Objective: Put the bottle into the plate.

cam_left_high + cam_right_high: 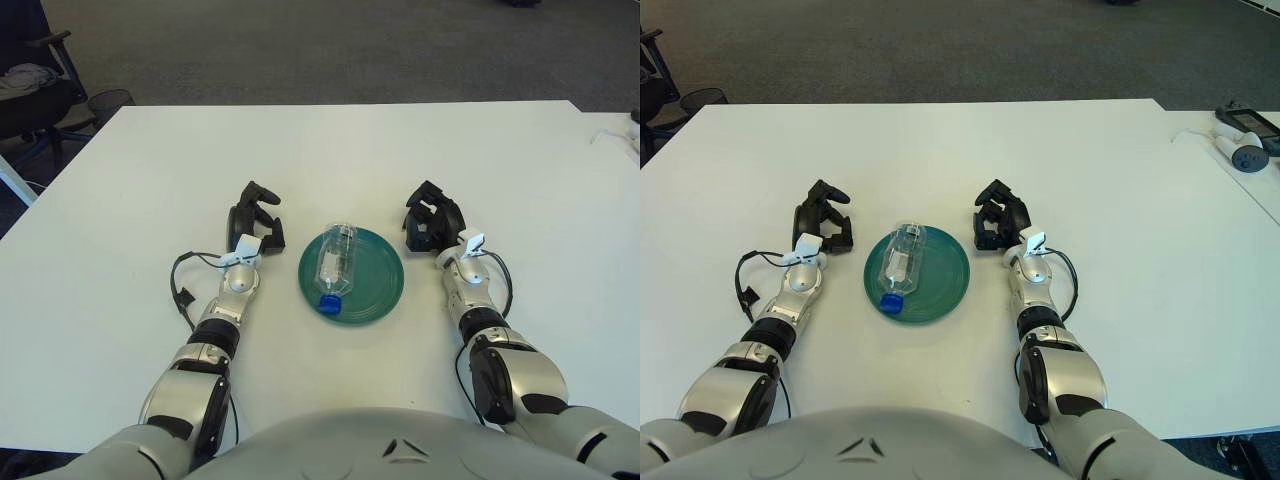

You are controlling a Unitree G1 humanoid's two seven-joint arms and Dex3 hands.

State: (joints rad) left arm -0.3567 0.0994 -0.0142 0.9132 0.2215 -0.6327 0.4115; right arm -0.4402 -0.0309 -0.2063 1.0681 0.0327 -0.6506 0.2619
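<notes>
Setting: office or lab-type room. Evidence: large plain white table [330, 150] standing on dark grey short-pile carpet [300, 45], with a black office chair [35, 85] with armrest at the table's far left corner and a dark wire-mesh waste bin [105, 103] beside it. At the far right edge sits a second white surface carrying small white and dark handheld devices with a white cable [1238, 140]; their exact type cannot be told.
</notes>
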